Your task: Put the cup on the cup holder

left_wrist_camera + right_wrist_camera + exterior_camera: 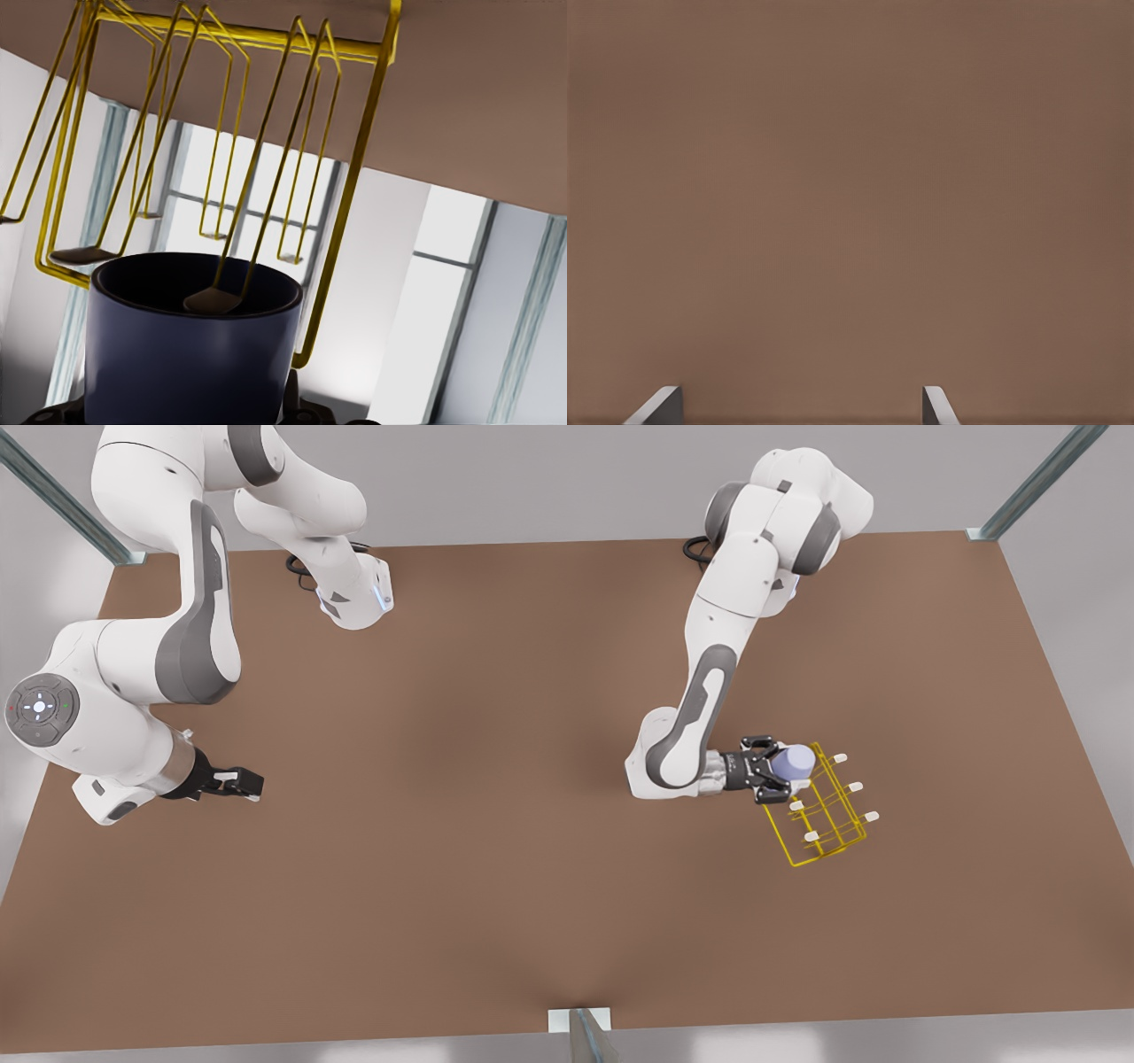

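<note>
The lavender-blue cup (793, 761) sits between the fingers of my left gripper (780, 772), which is shut on it at the front view's right. The cup is upside down with its mouth toward the yellow wire cup holder (828, 819). It hangs over the holder's back end. In the left wrist view one white-tipped peg (213, 301) reaches into the cup's (190, 354) open mouth, with the holder's wires (354, 177) beyond. My right gripper (239, 782) waits low over the table at the front view's left, open, holding nothing; its fingertips (656, 409) stand apart.
The brown table (496, 797) spreads between the two arms. Metal frame posts (1036, 483) stand at the back corners and one bracket (580, 1023) sits at the front edge. The arm bases stand at the table's back.
</note>
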Motion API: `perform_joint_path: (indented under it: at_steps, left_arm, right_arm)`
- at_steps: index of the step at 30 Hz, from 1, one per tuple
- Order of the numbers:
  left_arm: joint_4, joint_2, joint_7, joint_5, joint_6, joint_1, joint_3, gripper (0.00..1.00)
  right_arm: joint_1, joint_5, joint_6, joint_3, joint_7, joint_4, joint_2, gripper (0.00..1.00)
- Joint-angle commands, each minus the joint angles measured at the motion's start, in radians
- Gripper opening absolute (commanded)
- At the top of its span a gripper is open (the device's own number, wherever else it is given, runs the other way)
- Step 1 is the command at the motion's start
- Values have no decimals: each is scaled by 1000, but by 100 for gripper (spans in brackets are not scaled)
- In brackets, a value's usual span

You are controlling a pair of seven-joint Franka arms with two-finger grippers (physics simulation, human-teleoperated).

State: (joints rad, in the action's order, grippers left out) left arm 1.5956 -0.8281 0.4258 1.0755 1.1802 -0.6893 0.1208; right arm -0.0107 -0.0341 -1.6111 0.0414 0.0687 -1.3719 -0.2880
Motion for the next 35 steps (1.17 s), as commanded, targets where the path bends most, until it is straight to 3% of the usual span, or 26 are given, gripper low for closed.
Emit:
perform_joint_path:
  at_steps: [1, 9, 11, 13, 14, 15, 16, 17, 18, 20, 23, 25, 26, 35]
  left_arm:
    - [0, 0, -52, -2, 4, -3, 0, 100]
    - [-28, 3, -27, -3, -17, -7, -1, 100]
    - [-108, 4, 51, 3, -44, -21, -4, 100]
    - [-285, 69, 178, -26, -89, -44, -6, 100]
    - [-385, 83, 195, -105, -112, -44, -7, 100]
    - [-580, 83, 189, -306, -114, -10, 2, 100]
    - [-756, 89, 82, -730, -111, 148, 2, 100]
    - [-767, 107, -319, -1178, -59, 309, 2, 100]
    - [-767, 109, -658, -1358, -28, 405, -1, 100]
    - [-744, 294, -679, -1203, 1, 432, 13, 100]
    - [-352, 682, -527, -1075, 145, 425, -16, 100]
    - [-143, 802, -423, -990, 275, 430, -55, 100]
    - [-69, 831, -415, -990, 326, 433, -56, 100]
    - [-63, 820, -409, -991, 303, 433, -55, 100]
  right_arm:
    - [0, 0, 0, 0, 0, 0, 1, 100]
    - [-6, 2, -3, 0, 0, 14, 0, 100]
    - [-9, 2, -3, 0, 0, 14, 0, 100]
    - [-6, 0, -3, 0, 2, 14, 0, 100]
    - [-9, 2, -1, 0, 0, 14, 0, 100]
    - [-6, 0, -1, 0, 2, 14, 0, 100]
    - [-5, 0, -1, 0, 2, 14, 0, 100]
    - [-5, 0, -1, 0, 2, 14, 0, 100]
    - [-5, 0, -1, 0, 2, 14, 0, 100]
    - [-6, 2, -1, 0, 0, 14, 0, 100]
    - [-9, 2, -1, 0, -1, 14, 0, 100]
    - [-11, 2, -1, -1, -1, 14, 0, 100]
    - [-11, 2, -1, -1, -1, 14, 0, 100]
    - [-38, 37, 42, -1, 0, 11, 0, 100]
